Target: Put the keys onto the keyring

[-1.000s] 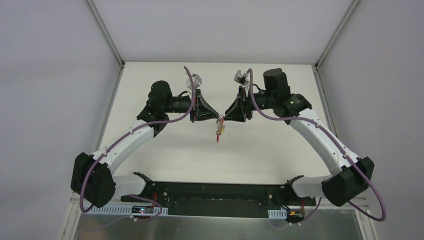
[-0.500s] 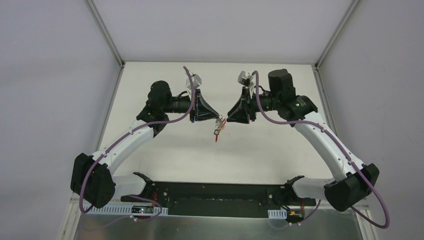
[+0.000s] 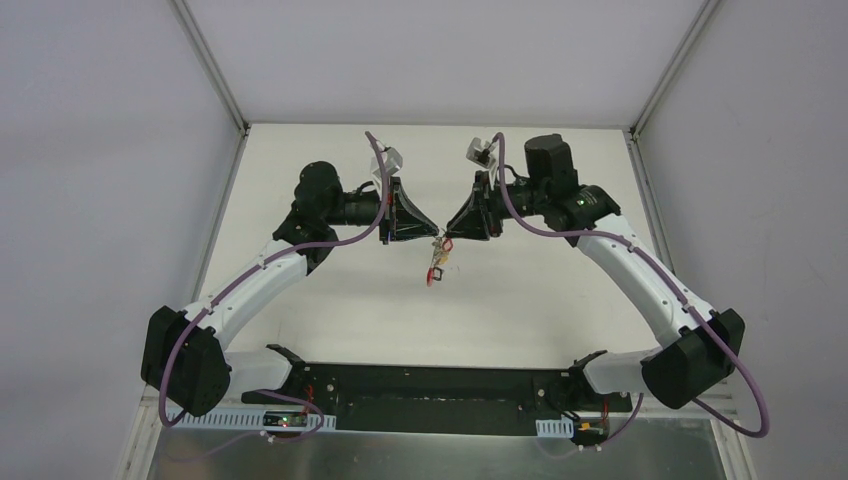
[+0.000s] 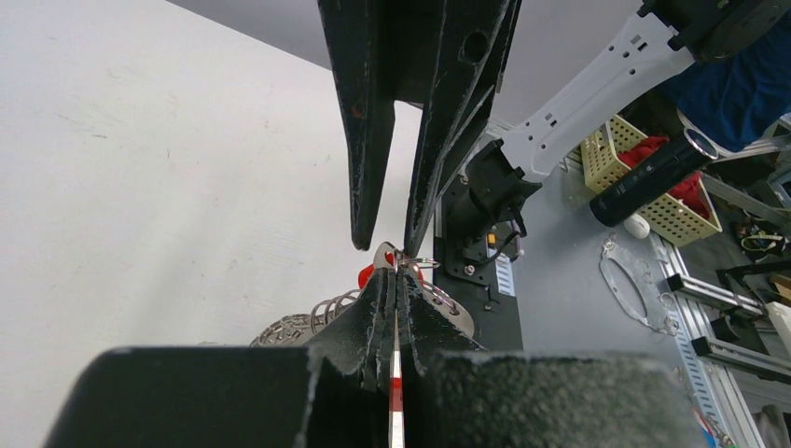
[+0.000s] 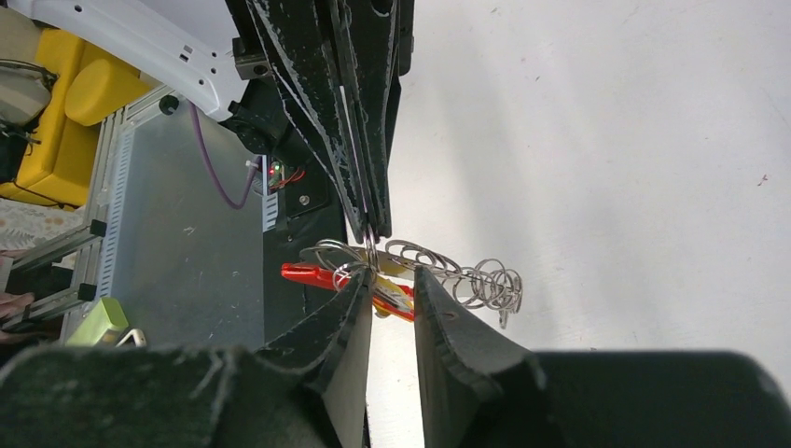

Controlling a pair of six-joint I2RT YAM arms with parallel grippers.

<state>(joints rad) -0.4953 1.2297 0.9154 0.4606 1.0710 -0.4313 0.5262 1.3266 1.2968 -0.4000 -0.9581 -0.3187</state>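
left end effector (image 4: 395, 280): clamped on keyring (image 5: 328, 247). right end effector (image 5: 392, 285): jaws apart, tips at ring. keys (image 3: 433, 277): red one hanging under ring, above table (image 3: 520, 290).

Black, white and a little red over a pale table (image 3: 520, 290).
The arms (image 3: 250, 290) are white with black joints and purple cables (image 3: 330, 243). The left gripper (image 3: 430, 233) and the right gripper (image 3: 449, 237) are matt black, scuffed grey at the edges. The keyring (image 5: 466, 273) is silver wire, and the keys (image 5: 312, 274) show red and yellow.
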